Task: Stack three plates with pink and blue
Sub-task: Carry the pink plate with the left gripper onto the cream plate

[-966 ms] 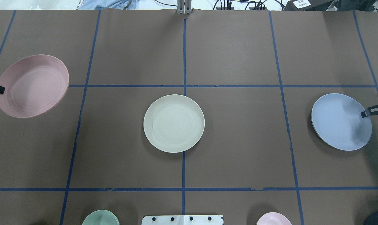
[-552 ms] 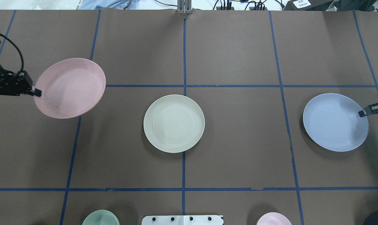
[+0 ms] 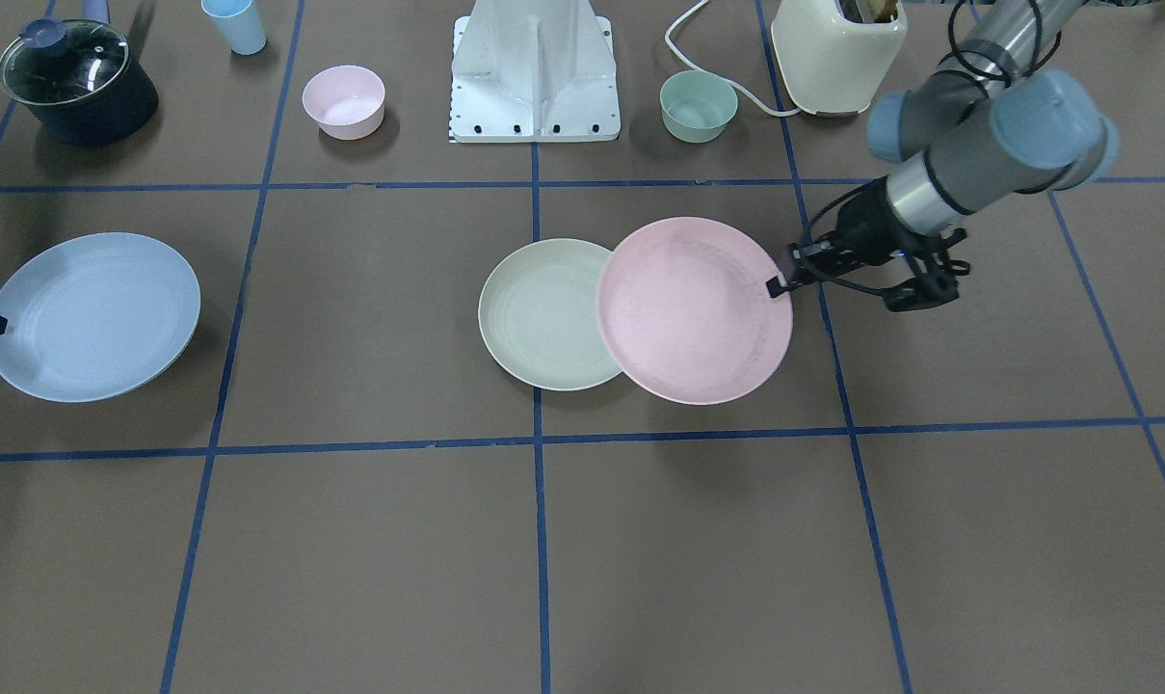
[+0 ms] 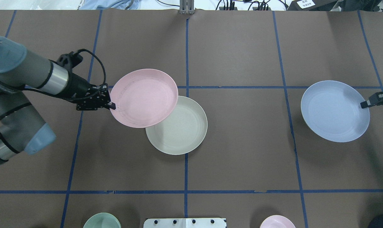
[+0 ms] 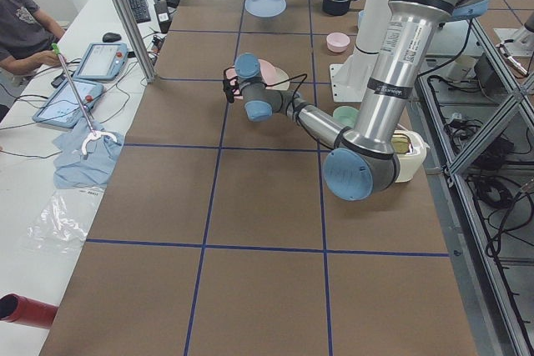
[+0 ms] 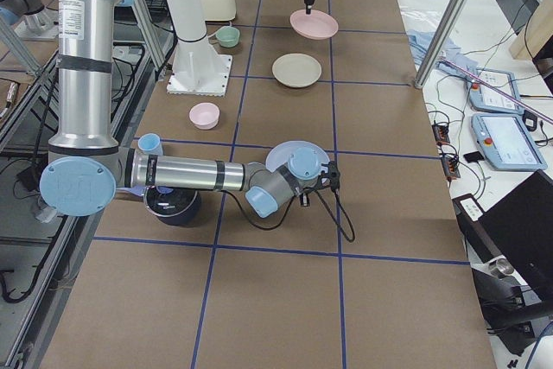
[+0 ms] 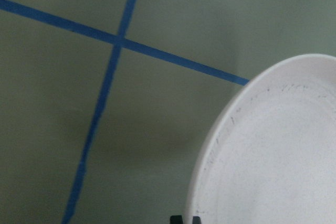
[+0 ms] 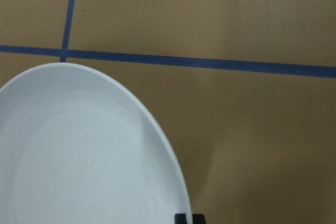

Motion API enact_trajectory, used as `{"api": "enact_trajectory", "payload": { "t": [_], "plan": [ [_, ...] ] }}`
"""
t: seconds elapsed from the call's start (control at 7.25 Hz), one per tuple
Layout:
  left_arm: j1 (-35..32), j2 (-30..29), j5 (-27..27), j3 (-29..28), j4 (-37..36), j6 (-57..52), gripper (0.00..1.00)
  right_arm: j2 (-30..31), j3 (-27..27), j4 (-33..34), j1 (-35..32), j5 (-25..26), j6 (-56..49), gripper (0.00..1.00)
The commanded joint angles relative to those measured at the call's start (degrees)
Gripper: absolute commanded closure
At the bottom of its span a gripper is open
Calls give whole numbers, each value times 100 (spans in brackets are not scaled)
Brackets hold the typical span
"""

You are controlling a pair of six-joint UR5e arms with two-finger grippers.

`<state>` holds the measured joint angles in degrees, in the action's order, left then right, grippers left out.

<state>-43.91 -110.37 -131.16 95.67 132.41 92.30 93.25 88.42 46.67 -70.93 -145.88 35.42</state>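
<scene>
Since 0.6 s ago, my left gripper (image 4: 113,105) has carried the pink plate (image 4: 143,98) across until it overlaps the cream plate (image 4: 185,133). The blue plate (image 4: 335,110) has shifted slightly too. My left fingers pinch pink's rim, so it hangs level, off-centre above cream and not yet down. My right gripper (image 4: 364,104) pinches blue's rim, holding it well apart, I judge to go on as plate 3.
</scene>
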Motion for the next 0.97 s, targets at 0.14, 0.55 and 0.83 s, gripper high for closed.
{"api": "enact_trajectory", "payload": {
  "t": [0.14,0.55,0.83],
  "plan": [
    [899,-494,800,-285,-22,438,100,-219,35,9,-88,-239,299,100],
    [1051,-477,838,-435,-22,394,100,-307,254,9,-88,-248,930,100],
    [1042,-424,829,-330,-22,385,1,-360,325,17,-88,-239,958,100]
  ]
}}
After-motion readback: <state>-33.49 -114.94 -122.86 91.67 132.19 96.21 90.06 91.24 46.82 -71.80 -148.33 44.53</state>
